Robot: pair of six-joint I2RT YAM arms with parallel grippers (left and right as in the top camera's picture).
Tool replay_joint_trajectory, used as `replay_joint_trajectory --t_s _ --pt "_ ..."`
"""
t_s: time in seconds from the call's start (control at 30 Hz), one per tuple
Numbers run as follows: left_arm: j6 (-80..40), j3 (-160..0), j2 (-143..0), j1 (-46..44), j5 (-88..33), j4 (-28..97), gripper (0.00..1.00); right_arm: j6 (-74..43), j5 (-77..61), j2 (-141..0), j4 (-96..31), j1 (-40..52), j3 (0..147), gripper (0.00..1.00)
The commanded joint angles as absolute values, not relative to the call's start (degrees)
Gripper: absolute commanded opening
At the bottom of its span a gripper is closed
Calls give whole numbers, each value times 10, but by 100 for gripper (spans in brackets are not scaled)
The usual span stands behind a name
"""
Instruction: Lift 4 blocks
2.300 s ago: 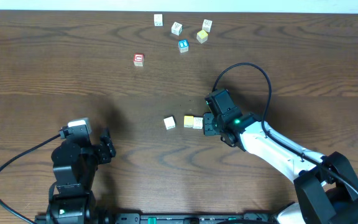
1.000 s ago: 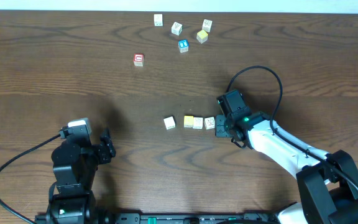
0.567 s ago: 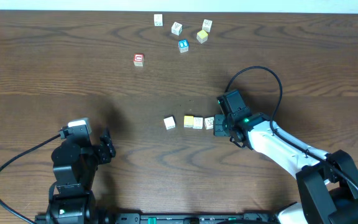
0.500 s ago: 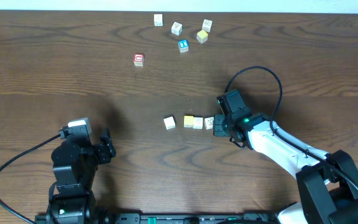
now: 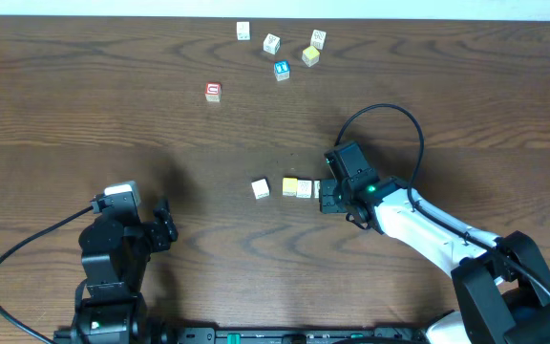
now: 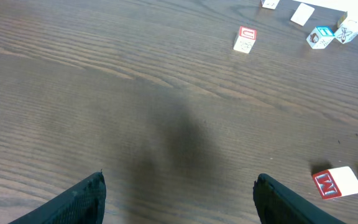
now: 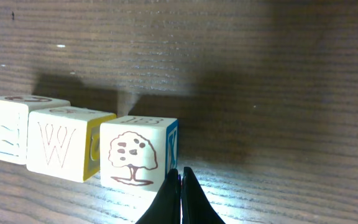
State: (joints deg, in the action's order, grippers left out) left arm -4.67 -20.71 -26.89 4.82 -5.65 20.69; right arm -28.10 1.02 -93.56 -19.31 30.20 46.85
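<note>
Four blocks lie in a row at mid-table: a white one (image 5: 261, 188) standing apart, a yellow one (image 5: 290, 185), a cream one (image 5: 304, 188), and an end one (image 5: 316, 189) half hidden under my right gripper (image 5: 324, 198). In the right wrist view the end block (image 7: 140, 152) shows a tree print and touches the W block (image 7: 66, 144). My right gripper (image 7: 181, 178) is shut and empty, its tips at that block's lower right corner. My left gripper (image 6: 179, 190) stands open over bare wood at the front left (image 5: 163, 225).
At the far edge lie three white cubes (image 5: 243, 31) (image 5: 271, 43) (image 5: 318, 38), a yellow cube (image 5: 310, 55), a blue-faced cube (image 5: 282, 70) and a red-faced cube (image 5: 213, 92). The right arm's black cable (image 5: 390, 119) loops above the gripper.
My right gripper has closed and slid left, up against the end block of the row and now partly covers it from above. The left arm has not moved.
</note>
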Motion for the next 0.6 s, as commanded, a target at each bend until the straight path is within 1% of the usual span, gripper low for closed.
replay_joint_trajectory --t_s 0.0,0.57 --pt "-48 -216 -269 51 -60 208 77 -286 10 -930 -189 305 466 1" --pt "-48 -216 -269 51 -60 208 77 -286 1 -930 -186 305 466 1"
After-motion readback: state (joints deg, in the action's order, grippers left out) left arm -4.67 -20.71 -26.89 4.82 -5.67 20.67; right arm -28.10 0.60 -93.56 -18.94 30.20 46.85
